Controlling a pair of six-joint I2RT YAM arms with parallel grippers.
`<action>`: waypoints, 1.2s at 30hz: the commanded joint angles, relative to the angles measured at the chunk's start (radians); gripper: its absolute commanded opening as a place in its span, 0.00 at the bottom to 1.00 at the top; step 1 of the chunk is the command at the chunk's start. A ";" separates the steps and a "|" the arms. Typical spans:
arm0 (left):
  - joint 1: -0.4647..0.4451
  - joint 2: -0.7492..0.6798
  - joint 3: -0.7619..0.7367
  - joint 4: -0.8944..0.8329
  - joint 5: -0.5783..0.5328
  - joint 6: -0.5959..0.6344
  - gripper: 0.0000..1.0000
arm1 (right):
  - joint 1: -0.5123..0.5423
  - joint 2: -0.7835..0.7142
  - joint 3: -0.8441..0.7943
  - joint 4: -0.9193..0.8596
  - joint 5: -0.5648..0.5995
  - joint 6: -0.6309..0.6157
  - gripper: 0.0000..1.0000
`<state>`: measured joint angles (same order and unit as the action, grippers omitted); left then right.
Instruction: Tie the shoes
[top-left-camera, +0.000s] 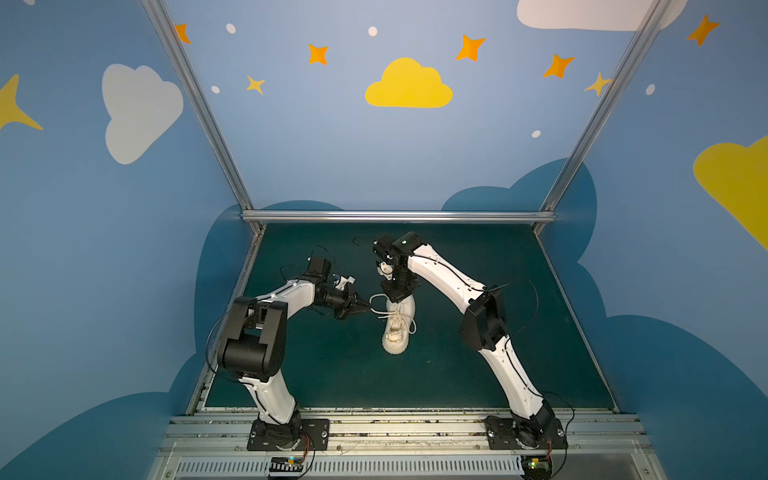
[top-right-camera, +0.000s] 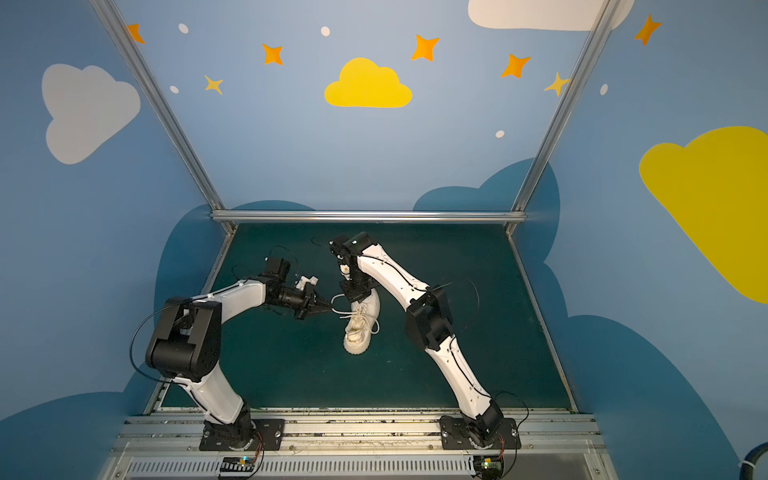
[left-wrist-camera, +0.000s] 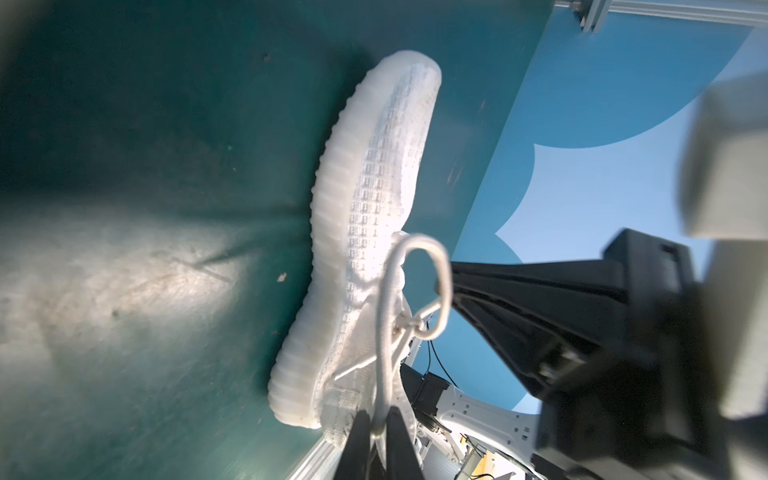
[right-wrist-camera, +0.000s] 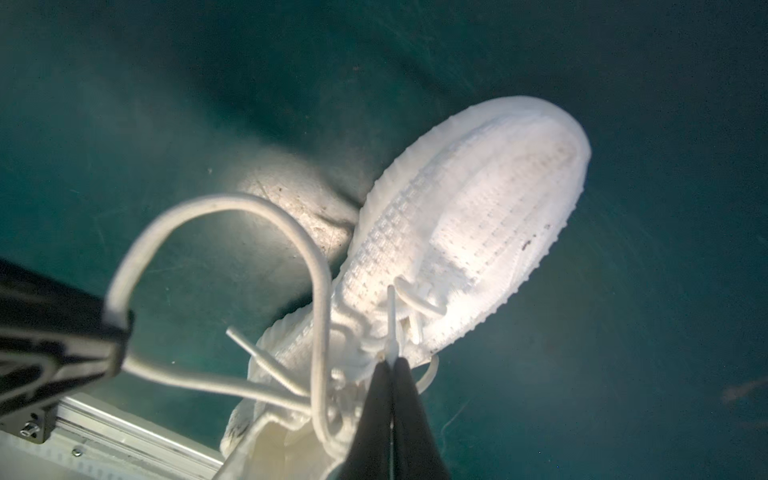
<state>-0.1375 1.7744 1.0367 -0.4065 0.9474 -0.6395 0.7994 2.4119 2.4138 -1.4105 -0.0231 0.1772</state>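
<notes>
The left end effector (top-left-camera: 367, 309) clamps a lace loop (right-wrist-camera: 232, 205); the right end effector (right-wrist-camera: 390, 368) pinches another strand (right-wrist-camera: 390, 316). The bow on the sneaker (top-left-camera: 395, 336) is not yet tied.

Dark green worktop (top-left-camera: 332, 374), scuffed, with a bright glare patch in the wrist views. Aluminium frame bar (top-left-camera: 399, 216) runs along its far edge, with a slanted post (top-left-camera: 199, 104) at the left corner. Blue walls (top-left-camera: 311, 145) carry a yellow cloud (top-left-camera: 409, 85), a white cloud (top-left-camera: 137, 112) and orange stars (top-left-camera: 469, 48). Metal rail (top-left-camera: 395, 428) at the near edge, slotted panel (top-left-camera: 395, 467) below it.

You see a cream-white sneaker (top-left-camera: 397, 332), grid-knit and ribbed, white laces (right-wrist-camera: 216, 205), a dark green mat (top-left-camera: 332, 374), and blue walls (top-left-camera: 332, 145) with yellow clouds (top-left-camera: 409, 85).
</notes>
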 joint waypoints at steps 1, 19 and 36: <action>0.004 0.019 0.025 -0.079 0.010 0.078 0.10 | -0.008 -0.059 -0.030 0.021 0.020 0.033 0.00; -0.013 0.106 0.104 -0.089 0.006 0.169 0.50 | -0.046 -0.136 -0.217 0.094 -0.024 0.061 0.00; -0.079 0.201 0.139 0.002 -0.026 0.107 0.46 | -0.046 -0.154 -0.242 0.110 -0.037 0.062 0.00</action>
<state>-0.2195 1.9675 1.1397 -0.3729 0.9401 -0.5625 0.7551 2.3058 2.1838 -1.2968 -0.0540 0.2302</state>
